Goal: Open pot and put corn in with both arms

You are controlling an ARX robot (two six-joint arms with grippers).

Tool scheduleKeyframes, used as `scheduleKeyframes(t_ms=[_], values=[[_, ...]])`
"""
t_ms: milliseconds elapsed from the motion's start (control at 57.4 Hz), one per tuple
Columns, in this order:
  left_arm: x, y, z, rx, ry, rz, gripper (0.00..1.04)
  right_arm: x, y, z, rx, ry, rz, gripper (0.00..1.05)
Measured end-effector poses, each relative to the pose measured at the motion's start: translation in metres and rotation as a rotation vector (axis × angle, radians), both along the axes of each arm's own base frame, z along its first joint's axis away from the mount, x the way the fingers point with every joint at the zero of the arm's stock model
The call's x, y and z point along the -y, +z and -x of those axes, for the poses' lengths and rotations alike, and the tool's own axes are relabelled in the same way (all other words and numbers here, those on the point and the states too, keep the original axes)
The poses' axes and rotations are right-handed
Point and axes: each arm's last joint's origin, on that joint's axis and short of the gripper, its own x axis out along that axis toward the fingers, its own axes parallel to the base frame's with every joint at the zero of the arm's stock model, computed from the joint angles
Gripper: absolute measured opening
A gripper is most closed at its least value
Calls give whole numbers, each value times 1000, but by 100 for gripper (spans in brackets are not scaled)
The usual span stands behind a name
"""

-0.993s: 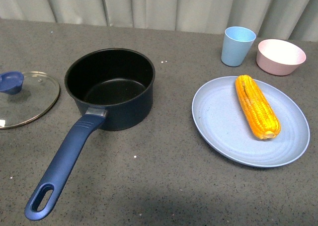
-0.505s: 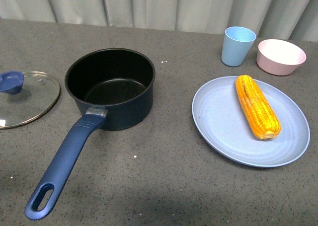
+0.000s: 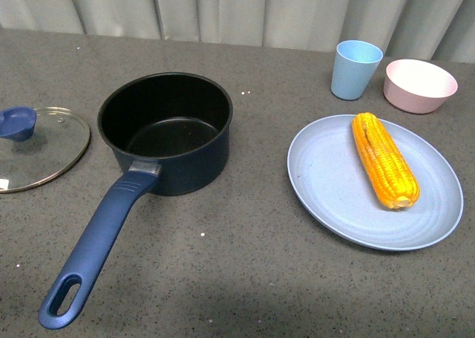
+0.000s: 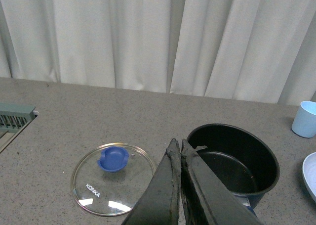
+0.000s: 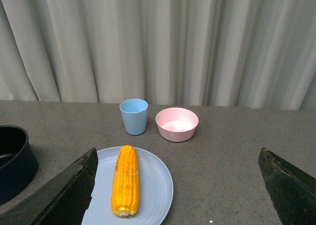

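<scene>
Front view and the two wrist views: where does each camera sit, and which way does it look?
Front view: on the robot's body, looking down at the pot, the lid lying apart, and the corn on the plate; no arm shows.
Left wrist view: behind the closed left fingers, facing lid, pot and curtain.
Right wrist view: between the spread right fingers, facing corn, cup and bowl.
Shared: all three views show the pot.

In the left wrist view my pressed-together left fingers (image 4: 170,185) hide the pot's (image 4: 237,156) handle and part of its near wall. The front view's edge cuts off part of the lid's (image 3: 52,152) rim, and the right wrist view crops my spread right fingers (image 5: 64,195).
</scene>
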Motion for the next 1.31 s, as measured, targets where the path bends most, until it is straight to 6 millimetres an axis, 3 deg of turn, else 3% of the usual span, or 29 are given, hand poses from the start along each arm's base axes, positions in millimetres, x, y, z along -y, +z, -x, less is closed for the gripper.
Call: scheduleKeyframes(t_ms=[1115, 1185, 1307], values=[[0, -2, 30, -3, 0, 0, 4, 0, 0, 0, 0, 0, 0, 95], [0, -2, 30, -3, 0, 0, 17, 0, 0, 0, -5, 6, 3, 95], [0, -2, 30, -2, -1, 0, 38, 0, -2, -8, -199, 84, 140, 95]])
